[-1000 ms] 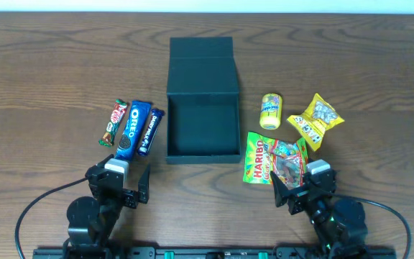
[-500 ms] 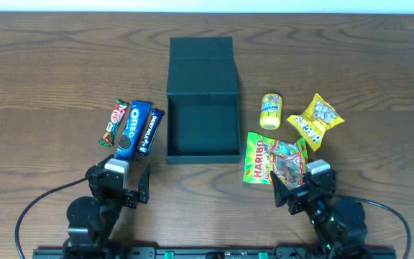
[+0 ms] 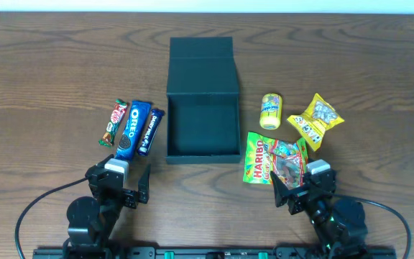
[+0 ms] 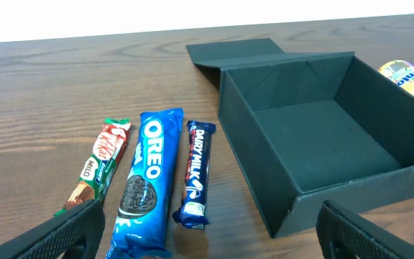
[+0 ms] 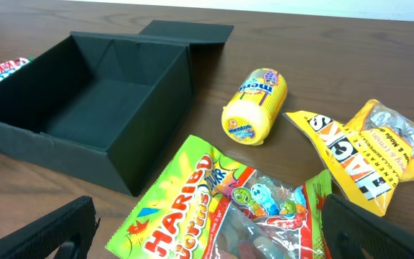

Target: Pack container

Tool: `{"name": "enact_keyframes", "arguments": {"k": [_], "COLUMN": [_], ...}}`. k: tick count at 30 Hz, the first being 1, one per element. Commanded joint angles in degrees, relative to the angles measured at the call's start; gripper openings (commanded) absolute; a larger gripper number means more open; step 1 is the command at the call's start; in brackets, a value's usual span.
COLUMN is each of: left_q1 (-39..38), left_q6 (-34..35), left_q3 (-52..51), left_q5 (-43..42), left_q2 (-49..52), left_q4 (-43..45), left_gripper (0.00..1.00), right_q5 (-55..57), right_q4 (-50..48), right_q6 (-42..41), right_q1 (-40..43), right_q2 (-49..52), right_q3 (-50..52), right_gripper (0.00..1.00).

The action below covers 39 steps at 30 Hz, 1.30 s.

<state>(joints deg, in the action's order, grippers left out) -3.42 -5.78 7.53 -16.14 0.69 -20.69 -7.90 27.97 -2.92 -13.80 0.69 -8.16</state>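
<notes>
Reading OREO (image 4: 149, 180), DAIRY MILK (image 4: 196, 173), KitKat (image 4: 105, 152) left of container (image 4: 315, 137) | HARIBO (image 5: 185, 216), mentos (image 5: 256, 104) right | left gripper (image 3: 129, 174), right gripper (image 3: 296, 184) released

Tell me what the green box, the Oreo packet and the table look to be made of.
Container: likely rigid cardboard, matte; fold creases show on its inner walls. Oreo packet: probably thin plastic film, glossy, with highlights along its wrinkles. Table: wood grain, low sheen; solid wood, veneer or laminate cannot be told.
</notes>
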Motion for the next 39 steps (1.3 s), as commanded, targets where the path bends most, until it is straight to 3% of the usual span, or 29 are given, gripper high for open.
{"name": "enact_keyframes", "arguments": {"k": [1,23,25,29,31,37,39], "left_q1": [0.3,0.3,0.3,0.3,0.3,0.3,0.3], "left_q6": [0.6,0.6,0.6,0.6,0.6,0.6,0.6], "left_q3": [-1.3,-1.3,-1.3,-1.3,-1.3,-1.3,-1.3], "left_q5": [-0.4,-0.4,-0.4,-0.4,-0.4,-0.4,-0.4], "left_q2": [-0.5,-0.5,-0.5,-0.5,-0.5,-0.5,-0.5], "left_q4": [-0.1,-0.1,-0.1,-0.1,-0.1,-0.1,-0.1], "left_gripper": [0.95,0.95,0.95,0.95,0.95,0.95,0.95], "right_q5": [0.4,-0.1,-3.3,-10.9,-12.0,-11.0,-10.2], "right_q4": [-0.1,-0.9,-3.8,-6.6,-5.1,-5.5,-5.1], "right_q6": [0.7,0.0,-5.3,-32.6,-41.3,-42.4,-39.4], "right_q1": [-0.6,-0.6,-0.6,-0.6,-0.6,-0.5,-0.5], "right_q2": [-0.4,-0.4,-0.4,-0.4,-0.4,-0.4,-0.3], "right_q3": [0.4,0.4,0.4,0.4,0.4,0.4,0.4], "right_gripper": [0.99,0.99,0.99,0.99,0.99,0.99,0.99]}}
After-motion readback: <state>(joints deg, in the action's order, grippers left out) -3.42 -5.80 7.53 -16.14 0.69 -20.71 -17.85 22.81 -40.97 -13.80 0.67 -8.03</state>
